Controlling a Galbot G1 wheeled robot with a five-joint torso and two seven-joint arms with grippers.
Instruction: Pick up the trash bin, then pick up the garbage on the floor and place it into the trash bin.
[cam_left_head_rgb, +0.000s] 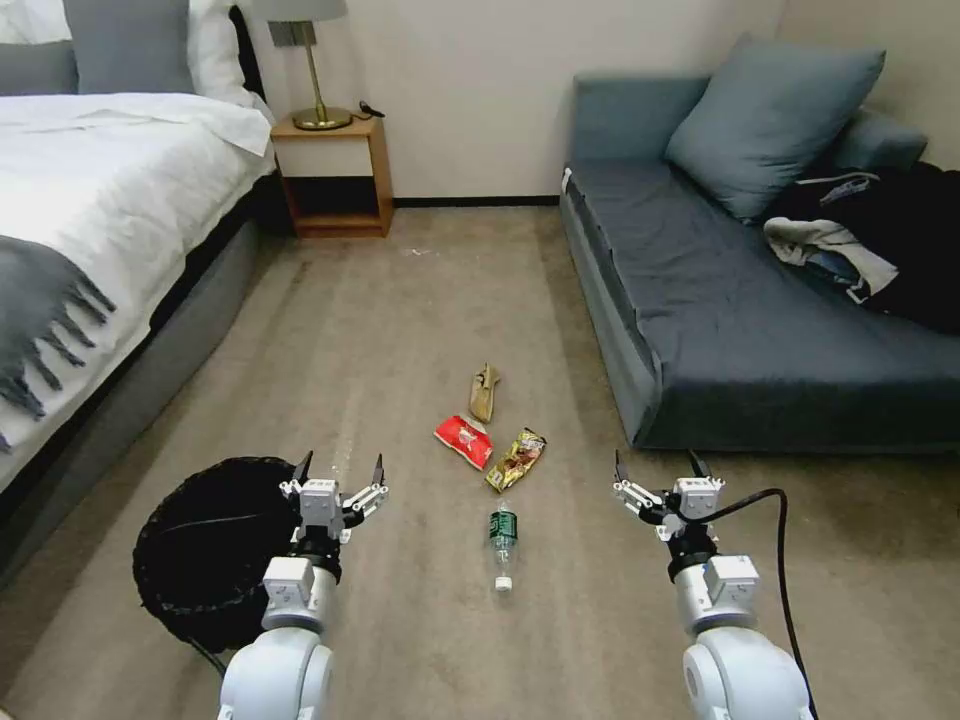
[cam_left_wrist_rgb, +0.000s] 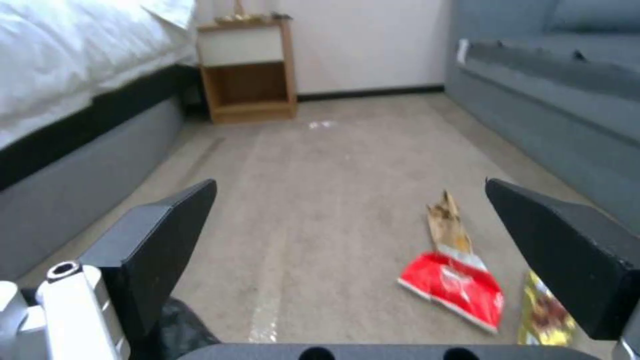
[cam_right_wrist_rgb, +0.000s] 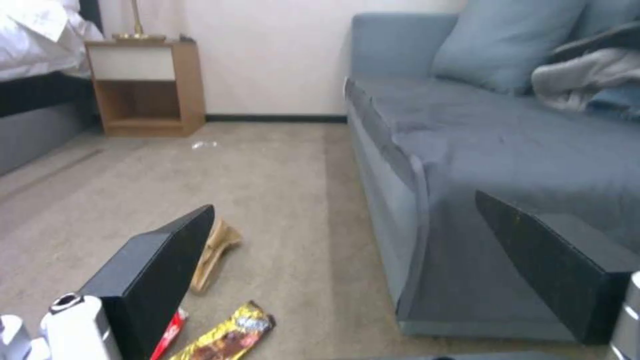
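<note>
Head view: carpet (cam_left_head_rgb: 400, 330) between bed (cam_left_head_rgb: 110, 190) and sofa (cam_left_head_rgb: 760, 310).

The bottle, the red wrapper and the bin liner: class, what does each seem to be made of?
Bottle: clear plastic, probably; see-through body, green label, white cap.
Red wrapper: likely glossy plastic film; it catches light and lies flat.
Bin liner on the trash bin: thin black plastic, apparently; crinkled all over, faint sheen.

Four pieces of garbage lie on the floor: one clear bottle (cam_left_head_rgb: 503, 543), one red wrapper (cam_left_head_rgb: 464, 441), one gold-brown wrapper (cam_left_head_rgb: 516, 459) and one tan wrapper (cam_left_head_rgb: 484, 392). There is one trash bin (cam_left_head_rgb: 205, 550). Two pincers show, left pincer (cam_left_head_rgb: 339, 470) and right pincer (cam_left_head_rgb: 656, 467).
</note>
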